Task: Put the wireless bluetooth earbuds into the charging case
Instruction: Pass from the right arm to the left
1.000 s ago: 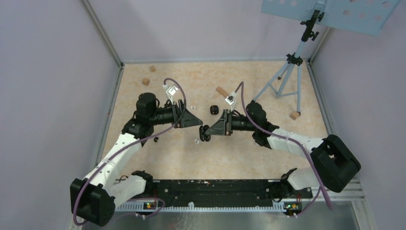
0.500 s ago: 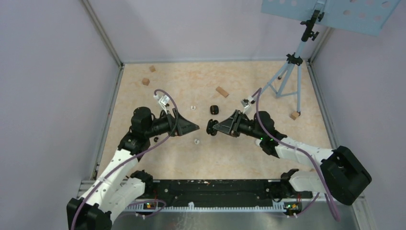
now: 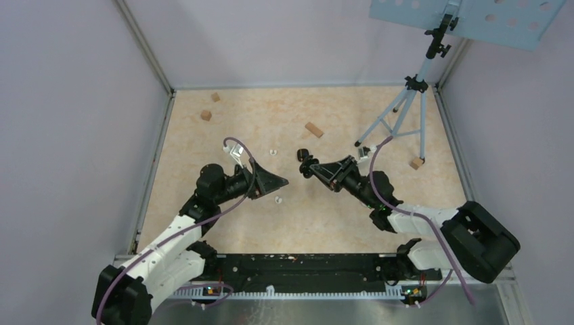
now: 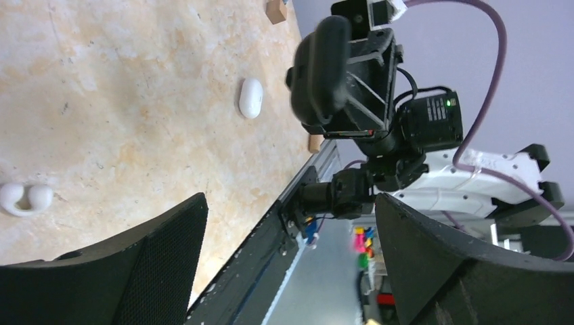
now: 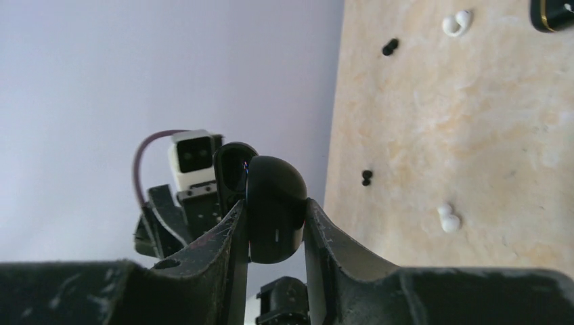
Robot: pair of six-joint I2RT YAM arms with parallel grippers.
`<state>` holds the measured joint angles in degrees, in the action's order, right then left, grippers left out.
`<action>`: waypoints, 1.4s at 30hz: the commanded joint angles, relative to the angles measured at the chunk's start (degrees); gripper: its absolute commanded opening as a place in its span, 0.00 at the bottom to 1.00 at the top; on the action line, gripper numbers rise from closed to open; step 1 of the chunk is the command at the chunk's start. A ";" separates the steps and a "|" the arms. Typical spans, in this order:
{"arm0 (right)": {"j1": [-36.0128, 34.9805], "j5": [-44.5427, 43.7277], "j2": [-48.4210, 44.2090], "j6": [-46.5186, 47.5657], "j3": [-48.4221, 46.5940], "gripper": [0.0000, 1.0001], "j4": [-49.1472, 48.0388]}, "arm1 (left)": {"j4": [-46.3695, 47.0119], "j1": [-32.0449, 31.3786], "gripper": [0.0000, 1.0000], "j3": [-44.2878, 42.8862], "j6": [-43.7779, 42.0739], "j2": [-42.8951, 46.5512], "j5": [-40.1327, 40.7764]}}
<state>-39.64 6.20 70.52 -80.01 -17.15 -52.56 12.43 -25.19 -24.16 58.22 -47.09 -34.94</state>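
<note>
— Both arms have parted since a second ago. The right gripper (image 3: 306, 162) has swung from the middle toward the far side, and the left gripper (image 3: 279, 181) has drawn back a little and spread its fingers wide.

— Anything in either?

— Left holds nothing. Right is pinching the black charging case (image 5: 273, 217) clear of the desk (image 3: 237, 122), with its lid hinged open.

— And the earbuds?

— None in the case that I can see. One white earbud (image 3: 278, 200) lies on the desk just on the near side of the left gripper's tip. A second white earbud (image 3: 273, 152) lies on its far side. Two black earbuds (image 5: 366, 177) show in the right wrist view, lying well apart on the desk.

— Which arm fetches?

— Left, I'd judge, since it is free and closer to the white pair. The near one sits below and slightly near of its fingers, so the gripper must tilt down and drop a long way to reach it. Its long axis is too small to tell from above.

— White bud, black case?

— Fair doubt. A black one may be the match.
</note>
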 commanded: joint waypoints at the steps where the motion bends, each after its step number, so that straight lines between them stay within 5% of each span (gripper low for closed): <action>1: -0.92 0.79 5.51 -1.32 -1.88 0.00 -19.35 | 13.55 -0.64 0.96 1.80 7.42 -3.00 2.50; 8: -1.48 5.65 11.01 -2.32 -2.68 0.00 -26.83 | 4.19 -0.52 0.96 -6.86 -4.39 -5.35 1.27; 17: -1.51 10.47 9.56 1.11 -4.76 0.00 -20.10 | 3.75 -0.56 0.93 -10.17 -8.66 -8.33 -2.96; 24: -1.41 12.41 9.96 1.95 -6.19 0.00 -18.72 | 3.29 -0.57 0.82 -16.20 -9.21 -16.50 -12.04; 29: -1.41 12.52 10.28 1.41 -5.47 0.00 -19.34 | 5.76 -0.55 0.60 -16.62 -7.75 -17.50 -13.45; 42: -1.42 13.10 10.34 1.68 -4.93 0.00 -19.03 | 2.58 -0.48 0.57 -16.89 -8.90 -15.65 -9.87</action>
<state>-40.62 18.57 81.34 -79.53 -21.47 -69.17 14.92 -25.61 -38.59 50.74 -64.47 -46.17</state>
